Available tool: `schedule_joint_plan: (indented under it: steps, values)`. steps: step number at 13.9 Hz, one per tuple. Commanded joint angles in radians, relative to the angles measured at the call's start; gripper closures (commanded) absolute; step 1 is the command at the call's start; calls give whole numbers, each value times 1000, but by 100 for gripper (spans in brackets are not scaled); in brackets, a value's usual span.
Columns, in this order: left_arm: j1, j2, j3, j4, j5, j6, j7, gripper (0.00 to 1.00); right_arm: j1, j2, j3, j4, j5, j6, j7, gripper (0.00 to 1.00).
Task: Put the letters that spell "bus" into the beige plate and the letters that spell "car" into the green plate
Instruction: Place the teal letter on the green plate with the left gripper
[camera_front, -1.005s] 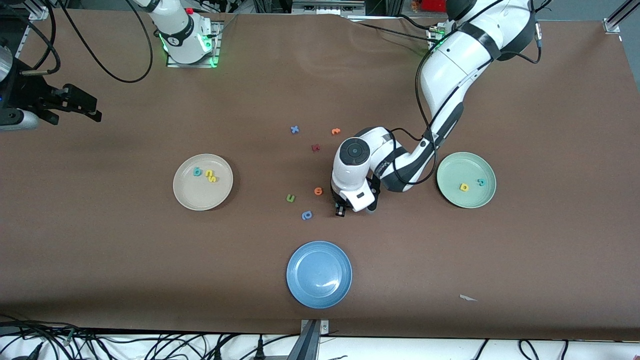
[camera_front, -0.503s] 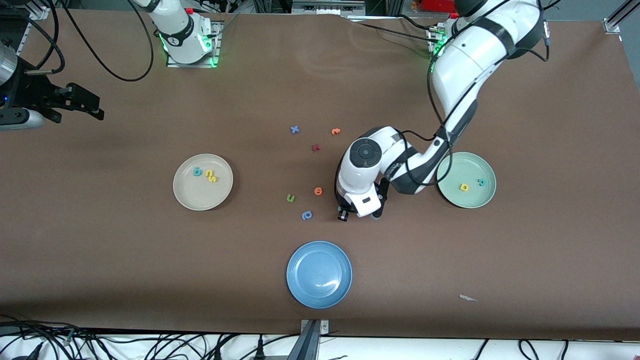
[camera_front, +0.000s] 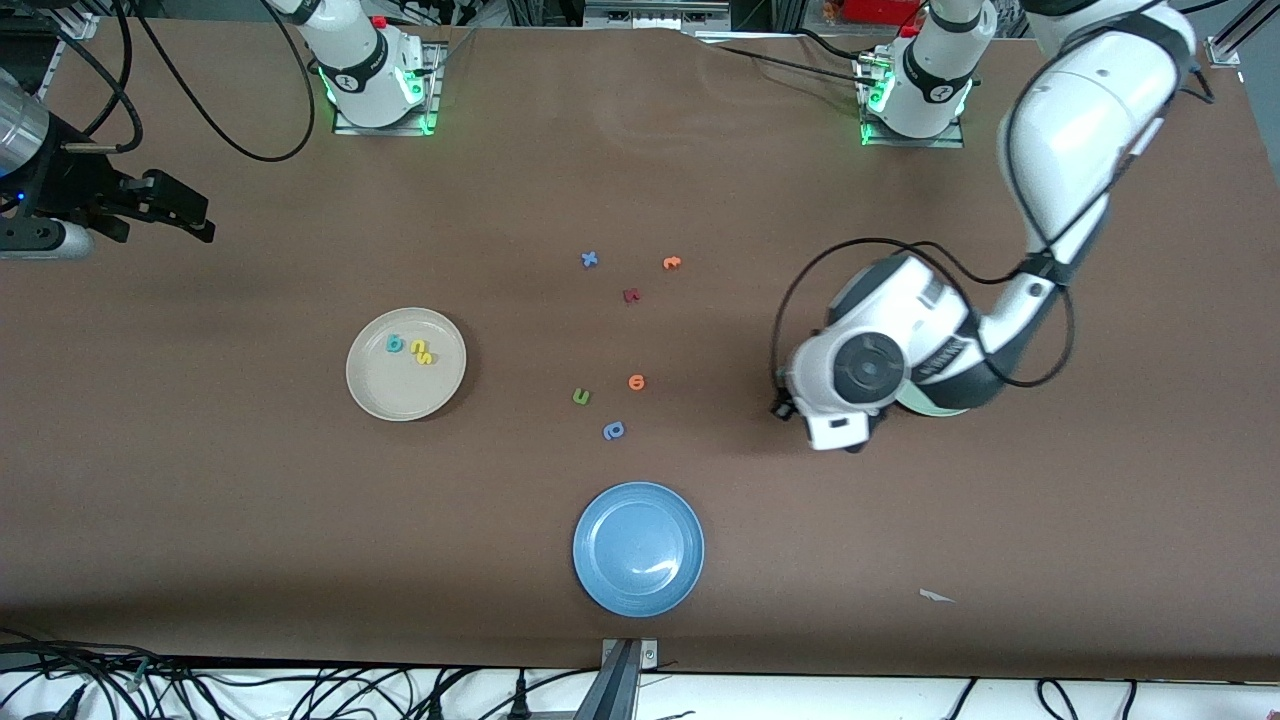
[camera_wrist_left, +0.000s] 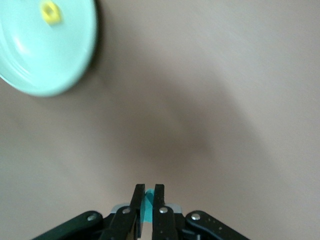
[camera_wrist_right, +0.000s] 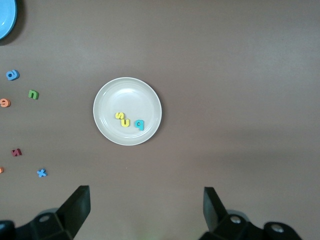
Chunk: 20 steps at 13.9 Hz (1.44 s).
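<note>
Nearest the front camera sits the blue plate (camera_front: 638, 548), no part of the job; a little farther lie spare letters, a blue rounded one (camera_front: 613, 431), a green one (camera_front: 581, 397) and an orange one (camera_front: 637, 382).

At about that depth the left gripper (camera_wrist_left: 148, 189) hangs over bare table just beside the green plate (camera_wrist_left: 55, 65), off its rim toward the middle of the table; its jaws are pinched narrow on a sliver of teal foam letter (camera_wrist_left: 146, 207), too hidden to read, though I judge it the "r" that finishes "car".

What the next move hangs on: the plate lies ahead of the fingertips and to one side, toward the left arm's end of the table, so the hand must carry across the rim before letting go; the left arm is plainly the nearer one.

The plate is pale green and shallow, with the yellow "a" (camera_wrist_left: 50, 11) in it; the "c" is out of sight.

The beige plate (camera_front: 375, 390) holds the teal "b" (camera_front: 395, 344), yellow "u" (camera_front: 417, 348) and yellow "s" (camera_front: 426, 357).

The right gripper (camera_wrist_right: 146, 195) waits over the right arm's end of the table, jaws wide and empty.
</note>
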Motion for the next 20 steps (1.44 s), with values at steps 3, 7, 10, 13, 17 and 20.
schedule_joint_plan:
  steps: [3, 7, 10, 13, 17, 20]
  values:
    - [189, -6, -23, -55, 23, -70, 216, 100, -5, 1, 17, -12, -16, 4, 15, 0]
    - [279, -3, -12, -105, 67, -122, 322, 100, -3, 11, 17, -7, -17, 4, 15, 0]
    - [319, -2, -3, -145, 87, -127, 348, 100, -5, 12, 17, -7, -17, 4, 16, 0]
    - [321, -5, 1, -141, 89, -172, 351, 4, -6, 12, 15, -7, -22, 4, 17, 0]
    - [330, -44, -6, -104, 87, -202, 429, 1, -3, 12, 15, -7, -33, 5, 17, 0]
    - [330, -94, -6, -75, 89, -222, 522, 1, -3, 12, 17, -6, -33, 7, 19, 0]
